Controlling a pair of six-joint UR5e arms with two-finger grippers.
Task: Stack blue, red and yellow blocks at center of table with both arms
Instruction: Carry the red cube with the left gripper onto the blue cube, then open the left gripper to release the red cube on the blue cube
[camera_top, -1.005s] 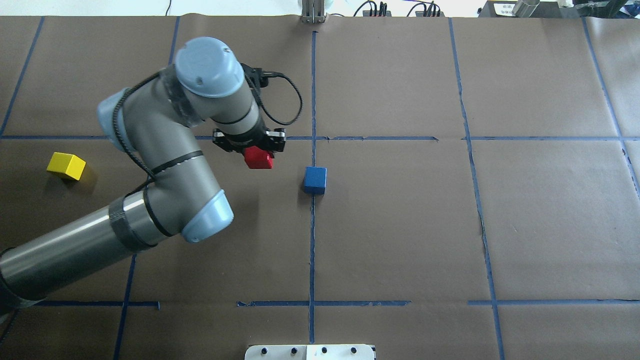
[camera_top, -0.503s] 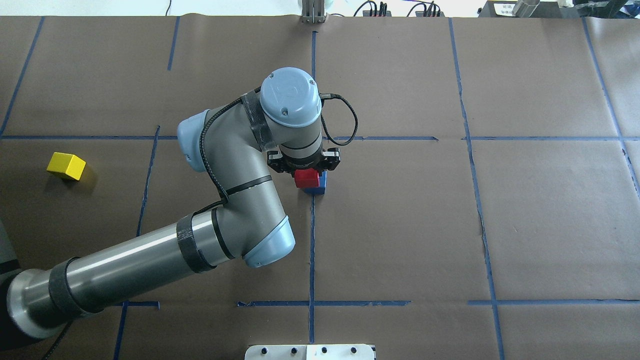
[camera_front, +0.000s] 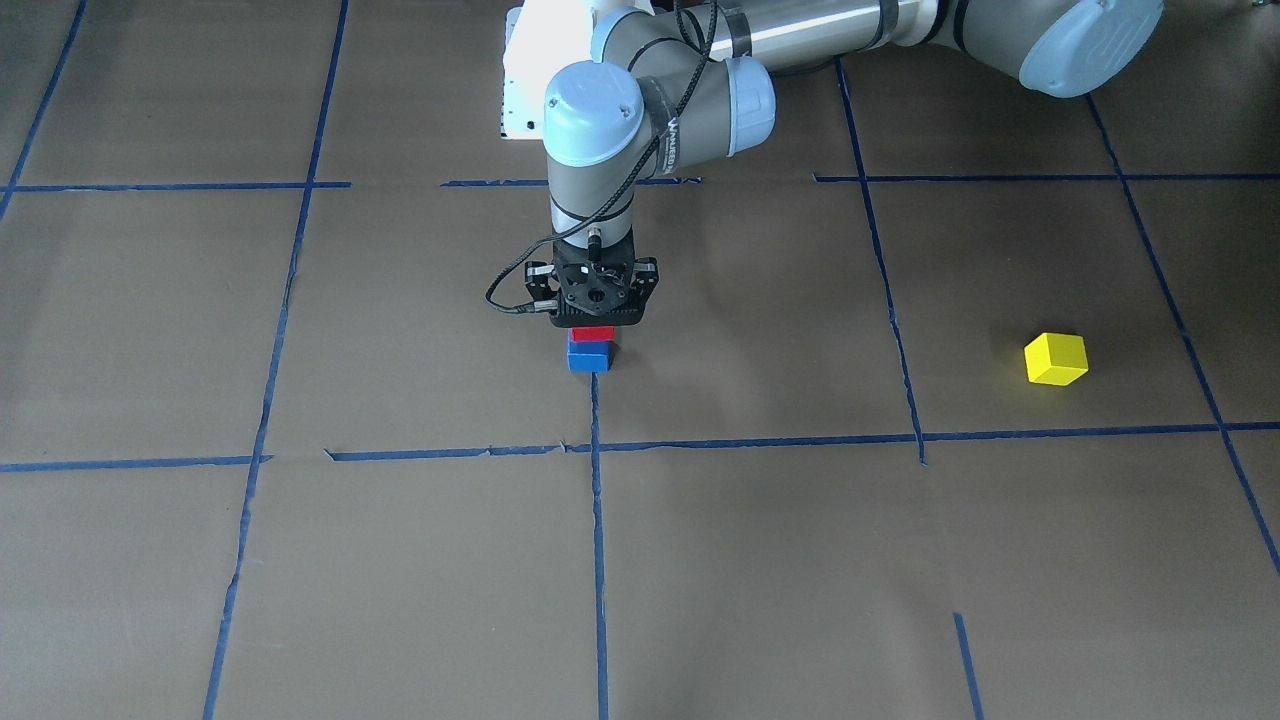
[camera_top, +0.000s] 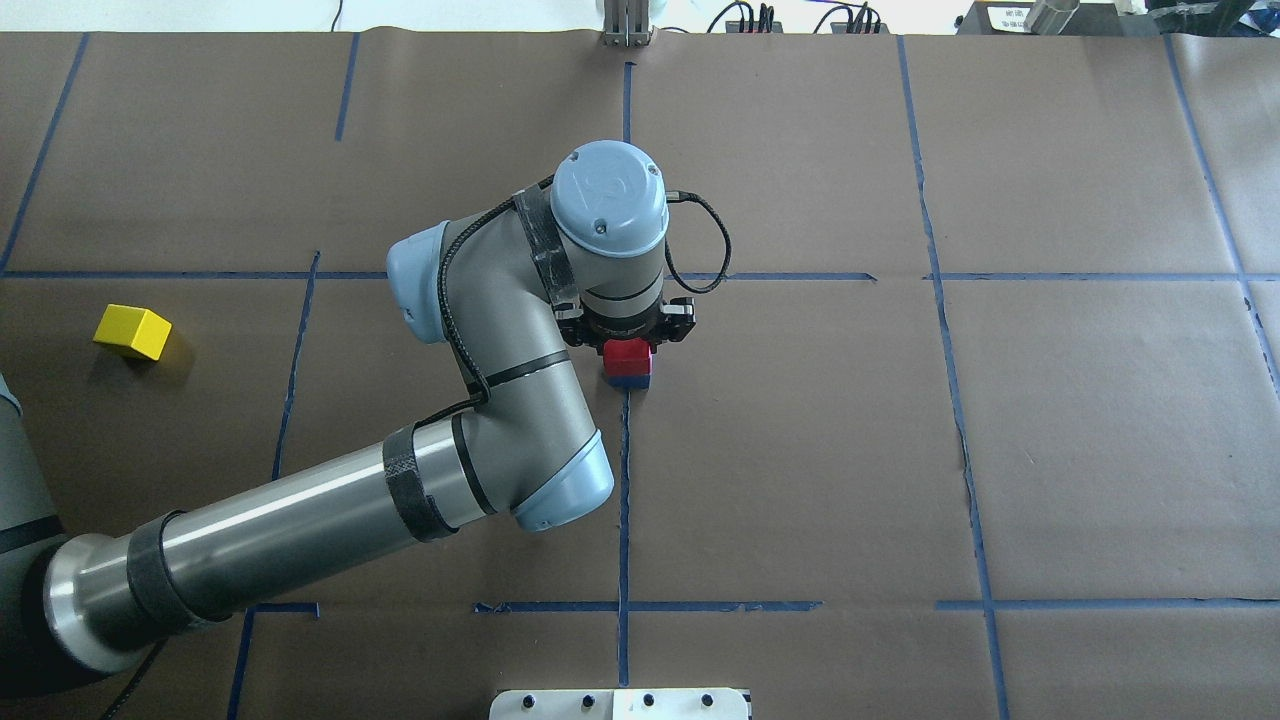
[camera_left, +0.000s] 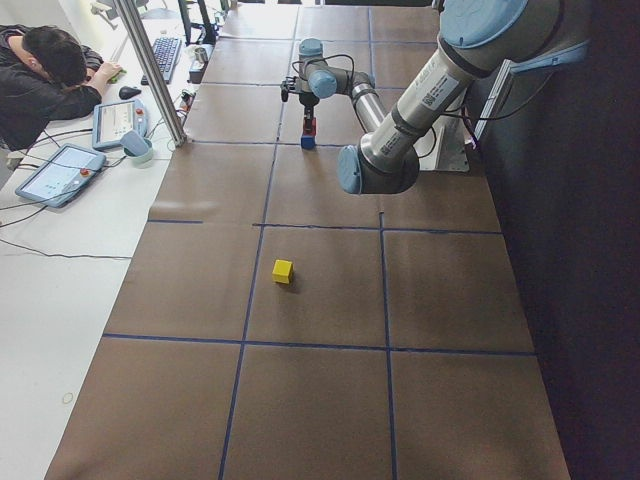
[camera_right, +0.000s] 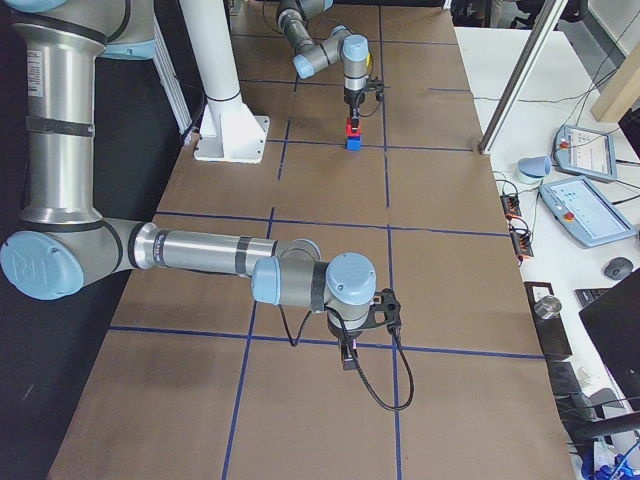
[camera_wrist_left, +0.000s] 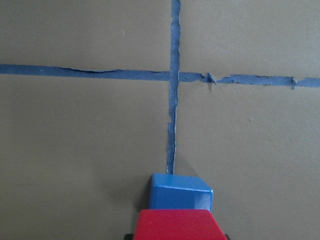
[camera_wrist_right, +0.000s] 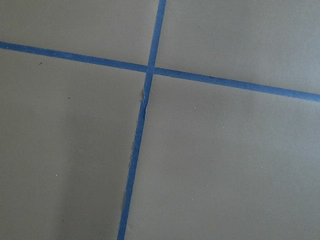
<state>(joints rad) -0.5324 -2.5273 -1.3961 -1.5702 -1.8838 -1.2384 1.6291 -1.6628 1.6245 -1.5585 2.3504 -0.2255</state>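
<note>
Red block (camera_top: 627, 353), clamped in your left tool (camera_front: 592, 333), seems squared over the blue block (camera_front: 588, 358) so it won't topple.

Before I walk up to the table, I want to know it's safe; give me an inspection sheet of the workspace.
Surface: brown paper table with blue tape grid, torn in spots.
Job's things: red block atop blue block at center; yellow block alone, on the left arm's side.
Clutter: nothing seen.
Tools: left tool shut on red block; right tool above bare paper, state cannot tell.
Cables: black cable loops beside left tool.
Surroundings: operator beside tablets.
</note>
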